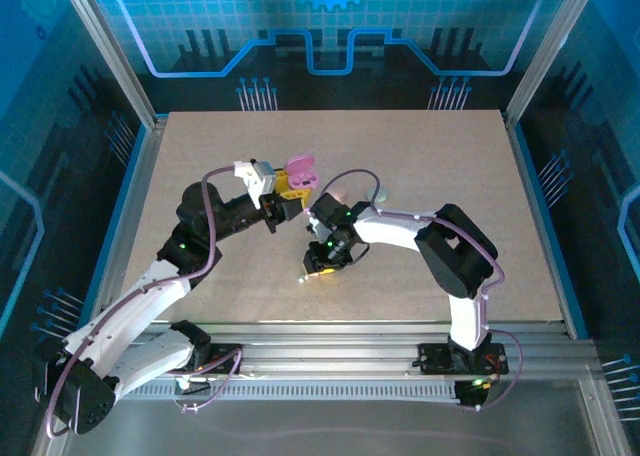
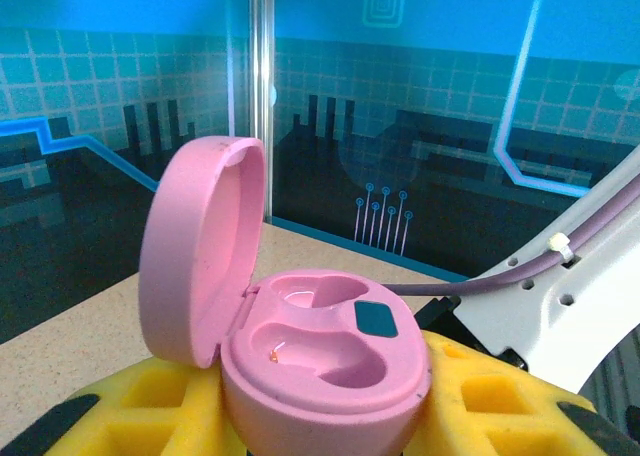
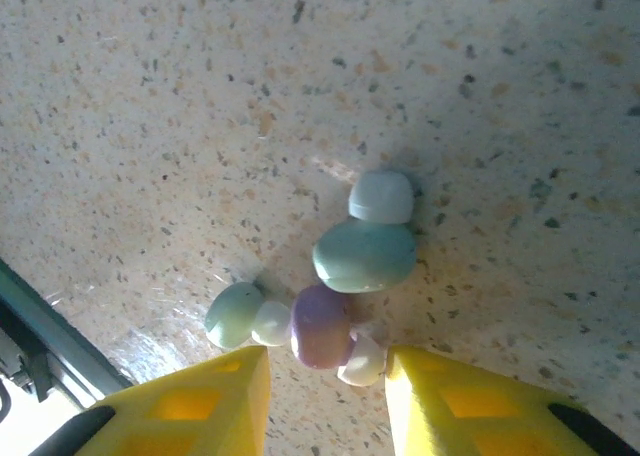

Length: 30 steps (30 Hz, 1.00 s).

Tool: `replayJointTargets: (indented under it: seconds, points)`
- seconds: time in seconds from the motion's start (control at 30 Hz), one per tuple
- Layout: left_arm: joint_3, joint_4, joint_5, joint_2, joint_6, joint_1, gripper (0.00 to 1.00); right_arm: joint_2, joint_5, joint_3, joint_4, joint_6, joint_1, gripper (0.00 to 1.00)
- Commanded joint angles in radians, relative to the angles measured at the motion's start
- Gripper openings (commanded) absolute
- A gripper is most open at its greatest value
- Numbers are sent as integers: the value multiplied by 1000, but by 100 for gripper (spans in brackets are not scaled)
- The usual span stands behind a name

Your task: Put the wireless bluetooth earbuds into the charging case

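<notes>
The right claw [image 3: 325,358], fingers apart and empty, hangs over the earbuds [image 3: 365,256] clustered on the desk [image 3: 150,96]; the purple earbud [image 3: 320,326] lies just ahead of its gap, long axis roughly along the fingers. The left claw [image 1: 288,186] is clamped on the open pink case [image 2: 320,351], sockets facing up, so the right arm is nearer the pick

The left arm [image 1: 130,311] is stretched from the near left edge of the table [image 1: 450,176] toward its centre, elbow raised. The left gripper [image 1: 290,186] is held above the table's middle, clamped on the open pink charging case [image 2: 320,376]. The right arm [image 1: 390,228] is folded inward from the near right edge. The right gripper [image 3: 325,401] is pointed down at the table, jaws parted.
</notes>
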Motion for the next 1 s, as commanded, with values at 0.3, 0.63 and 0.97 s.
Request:
replayJointTargets:
  seconds: [0.3, 0.63, 0.97]
  points:
    - [-12, -2, -78, -85, 47, 6, 36, 23, 70, 111, -93, -14, 38, 39]
    - [-5, -23, -87, -115, 56, 7, 36, 66, 149, 178, -188, -44, 65, 37]
    - [-3, -24, -72, -106, 48, 6, 36, 103, 168, 224, -230, -66, 85, 32]
